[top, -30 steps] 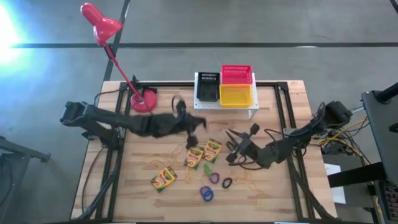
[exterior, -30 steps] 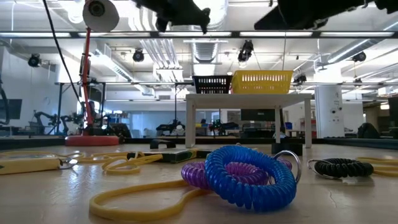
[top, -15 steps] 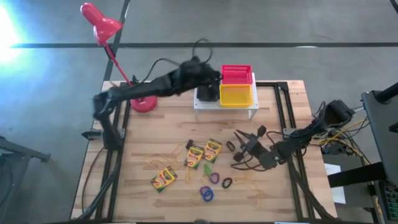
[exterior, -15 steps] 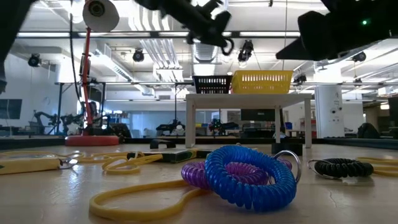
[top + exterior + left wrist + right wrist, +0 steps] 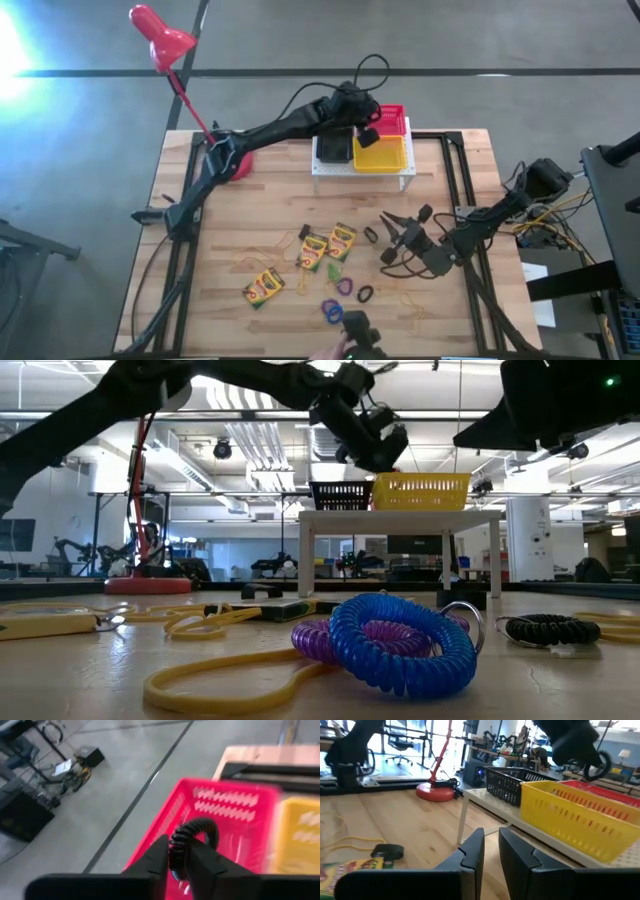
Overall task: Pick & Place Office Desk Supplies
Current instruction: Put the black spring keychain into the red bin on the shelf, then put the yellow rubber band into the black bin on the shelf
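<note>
The left gripper (image 5: 179, 862) is up over the small red plastic basket (image 5: 220, 822) at the back of the table, and its fingers pinch a small black coiled elastic ring (image 5: 192, 837). The ring hangs right above the basket, so it looks about ready to be dropped in. The right gripper (image 5: 489, 851) waits well above the wooden table (image 5: 250, 200), near the middle, with its fingers nearly together and nothing between them. Most of the job looks like it is still left. Three flat yellow-and-green crayon boxes (image 5: 322, 250) lie on the table. Near them are a blue coiled ring (image 5: 395, 640), a purple coiled ring (image 5: 320, 637), another black ring (image 5: 548, 629) and some thin yellow rubber bands (image 5: 215, 675). The red basket, the yellow plastic basket (image 5: 380, 153) and the black one (image 5: 333, 148) all look empty.
</note>
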